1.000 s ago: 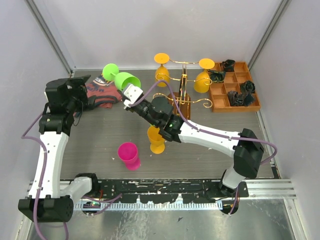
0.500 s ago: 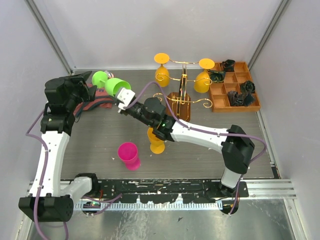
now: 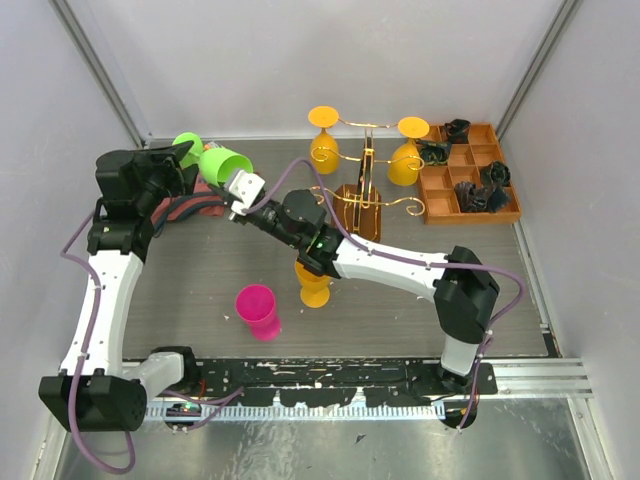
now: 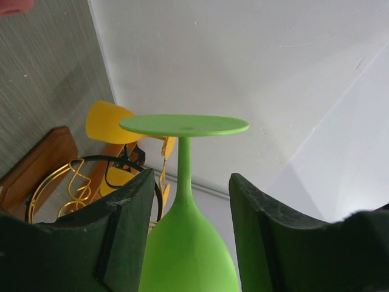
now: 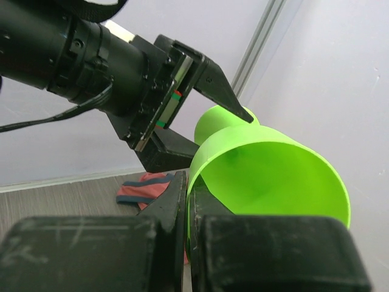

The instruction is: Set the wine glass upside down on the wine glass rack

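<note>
Currently pinching: right gripper (image 5: 185, 201), shut on the wine glass (image 3: 222, 163) rim, aloft left of the wine glass rack (image 3: 362, 200).
Left gripper (image 4: 189, 182): straddling its stem; contact unclear.
Advice: clamp firmly before right releases.

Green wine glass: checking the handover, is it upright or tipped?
Tipped on its side: the green wine glass has its foot pointing left and its mouth toward the right gripper, which pinches the rim.

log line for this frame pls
phase: handover | right gripper: shut on green glass rim | left gripper: open around its stem | rack: glass not hung
</note>
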Robot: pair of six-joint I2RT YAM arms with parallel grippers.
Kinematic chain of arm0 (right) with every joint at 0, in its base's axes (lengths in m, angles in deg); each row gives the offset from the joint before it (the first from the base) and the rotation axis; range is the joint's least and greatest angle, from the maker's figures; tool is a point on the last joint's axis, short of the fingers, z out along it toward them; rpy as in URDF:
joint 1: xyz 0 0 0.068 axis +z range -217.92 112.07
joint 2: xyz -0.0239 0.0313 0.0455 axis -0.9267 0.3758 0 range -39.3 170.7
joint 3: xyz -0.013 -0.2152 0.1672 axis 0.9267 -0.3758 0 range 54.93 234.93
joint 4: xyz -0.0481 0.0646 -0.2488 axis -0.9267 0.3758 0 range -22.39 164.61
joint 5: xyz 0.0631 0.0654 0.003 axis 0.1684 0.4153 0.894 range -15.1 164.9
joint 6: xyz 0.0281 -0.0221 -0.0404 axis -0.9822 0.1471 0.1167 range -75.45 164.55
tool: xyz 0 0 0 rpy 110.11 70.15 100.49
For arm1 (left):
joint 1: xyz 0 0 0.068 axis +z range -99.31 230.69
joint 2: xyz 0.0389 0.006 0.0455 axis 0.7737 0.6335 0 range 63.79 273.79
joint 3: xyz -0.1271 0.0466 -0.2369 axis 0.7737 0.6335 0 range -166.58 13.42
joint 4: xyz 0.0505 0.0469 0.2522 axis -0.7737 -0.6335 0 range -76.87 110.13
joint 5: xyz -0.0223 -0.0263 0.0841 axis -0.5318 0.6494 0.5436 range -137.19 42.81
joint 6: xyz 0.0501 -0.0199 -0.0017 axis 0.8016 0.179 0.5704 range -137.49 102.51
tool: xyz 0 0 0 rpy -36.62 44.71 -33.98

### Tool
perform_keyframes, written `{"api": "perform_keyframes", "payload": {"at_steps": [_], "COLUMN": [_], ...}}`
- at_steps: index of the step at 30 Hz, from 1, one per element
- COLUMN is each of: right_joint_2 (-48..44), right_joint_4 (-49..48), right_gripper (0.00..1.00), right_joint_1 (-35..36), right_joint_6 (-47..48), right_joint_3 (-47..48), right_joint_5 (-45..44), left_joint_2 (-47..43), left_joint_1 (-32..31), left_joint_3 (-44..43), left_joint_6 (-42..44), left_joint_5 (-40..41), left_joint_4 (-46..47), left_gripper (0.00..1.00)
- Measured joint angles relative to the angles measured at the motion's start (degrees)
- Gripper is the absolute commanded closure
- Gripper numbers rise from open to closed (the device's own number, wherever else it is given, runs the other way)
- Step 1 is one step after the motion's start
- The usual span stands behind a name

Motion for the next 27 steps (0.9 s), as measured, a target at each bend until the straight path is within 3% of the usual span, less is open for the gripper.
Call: {"api": "perform_keyframes", "payload": {"at_steps": [12,23,27], "right_joint_2": [1.6,3.5,4.15], "right_joint_4": [-1.2,1.57,2.32], "right_gripper": [1.0,1.0,0.99], "right_joint_1": [-0.02,-0.26,-0.26], "right_joint_6": [0.0,0.98,1.57], "right_joint_3": [2.21,5.77,6.4], "right_joint_5": [2.73,1.53,1.03], "left_joint_2": [2.73,3.28,3.8], "left_joint_1": [-0.33,0.0,0.07], "left_joint_3": [0.04,0.15,0.15], "left_joint_6": [-0.13,-0.28,-0.24], "left_joint_5": [-3.63,-2.58,-2.27], "left_joint_4": [4.59,5.84,5.77], "left_gripper": [0.65,0.62,0.67]}}
